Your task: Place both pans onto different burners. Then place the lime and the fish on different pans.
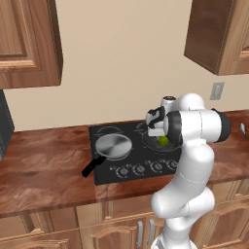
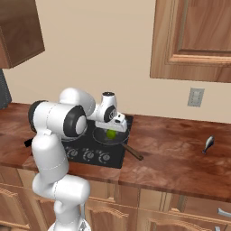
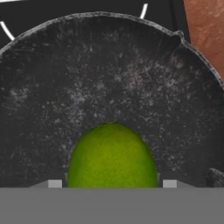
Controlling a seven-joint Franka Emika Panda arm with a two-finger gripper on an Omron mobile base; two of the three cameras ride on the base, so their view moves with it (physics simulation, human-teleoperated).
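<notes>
The lime (image 3: 112, 155) is a smooth, round, yellow-green fruit lying in the dark grey, speckled pan (image 3: 109, 70) directly under the hand (image 2: 118, 127), between its parted fingers, which stand open without gripping it. Two pans sit on the cooktop (image 1: 104, 132); the silver one (image 1: 113, 146) lies left of the hand. One fish (image 2: 208, 144) lies on the table (image 2: 171, 153) far to its right

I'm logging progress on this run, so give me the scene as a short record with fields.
steel pan: on the cooktop, front left burner
dark pan: on a right burner, handle toward the counter
lime: in the dark pan
fish: on the counter, far right, not yet moved
end effector: just above the dark pan, fingers either side of the lime; grip cannot be told
</notes>
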